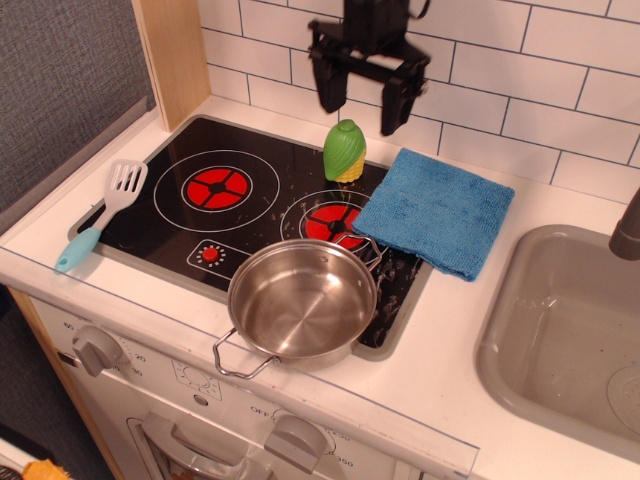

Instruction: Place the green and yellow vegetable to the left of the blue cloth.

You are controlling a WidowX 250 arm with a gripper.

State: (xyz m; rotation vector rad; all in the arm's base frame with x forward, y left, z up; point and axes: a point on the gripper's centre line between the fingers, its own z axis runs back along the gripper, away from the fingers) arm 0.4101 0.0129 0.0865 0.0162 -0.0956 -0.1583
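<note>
Teal and white, the spatula (100, 215) lies at the far left on the counter edge beside the black cooktop (265, 190), well apart from anything the task concerns. Moving right, the steel pot (300, 300) sits at the front of the hob, empty. Behind it, the green and yellow vegetable (345, 151) stands upright on the cooktop, husk tip up and yellow kernelled end down, so its long axis runs vertically. It sits just beside the left edge of the blue cloth (435, 210), apparently not touching it, though the gap is too small to be sure. Above and slightly to the right hangs the gripper (365, 95), its fingers (328, 88) spread wide with nothing between them, clear of the husk tip. The vegetable lies almost straight below the open fingers, a little toward the left one. Judging from this layout, the placement looks done: the corn rests free, left of the cloth. Any further move would only need to go upward and away, and the main risk is a finger brushing the husk and tipping the cob over
</note>
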